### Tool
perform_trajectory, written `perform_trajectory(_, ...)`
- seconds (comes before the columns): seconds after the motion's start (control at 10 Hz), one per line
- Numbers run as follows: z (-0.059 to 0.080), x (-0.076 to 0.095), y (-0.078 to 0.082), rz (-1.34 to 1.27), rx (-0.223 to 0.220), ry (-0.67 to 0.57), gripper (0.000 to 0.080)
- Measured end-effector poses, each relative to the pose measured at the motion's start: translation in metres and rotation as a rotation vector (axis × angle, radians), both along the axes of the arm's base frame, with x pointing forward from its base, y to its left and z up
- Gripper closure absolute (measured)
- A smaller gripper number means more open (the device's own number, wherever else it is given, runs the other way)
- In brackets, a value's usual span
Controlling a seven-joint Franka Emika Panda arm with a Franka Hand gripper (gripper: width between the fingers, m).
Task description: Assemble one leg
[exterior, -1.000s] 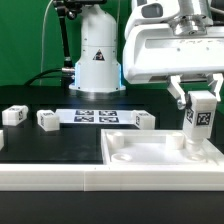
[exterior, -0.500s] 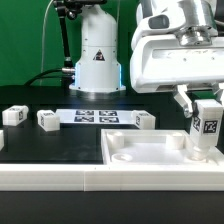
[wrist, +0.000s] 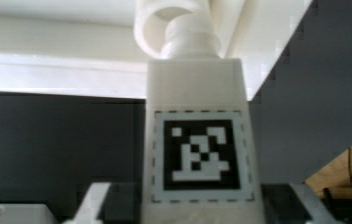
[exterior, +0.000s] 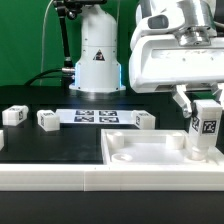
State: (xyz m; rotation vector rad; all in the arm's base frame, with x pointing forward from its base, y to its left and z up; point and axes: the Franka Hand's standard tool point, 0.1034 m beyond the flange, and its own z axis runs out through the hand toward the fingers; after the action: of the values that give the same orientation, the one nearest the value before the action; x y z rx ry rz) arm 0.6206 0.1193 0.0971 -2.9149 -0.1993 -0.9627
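At the exterior view's far left a loose leg lies on the black table, with a second loose leg near it. The marker board lies at mid-frame, and a third loose leg sits just beside its right end. The large white panel fills the lower centre and right. At the right edge the gripper pinches the leg. The leg stands upright between the fingers, tag facing the camera, with its lower end at the panel's right corner recess. In the wrist view the leg fills the middle, tag showing.
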Motion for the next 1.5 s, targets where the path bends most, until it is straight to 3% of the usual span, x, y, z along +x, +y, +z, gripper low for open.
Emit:
perform_trajectory(0.7, -0.001, 0.000, -0.003, -0.004, -0.001, -0.002, 0.0507)
perform_trajectory(1.5, -0.016, -0.008, -0.005, -0.008, -0.005, 0.006, 0.0507)
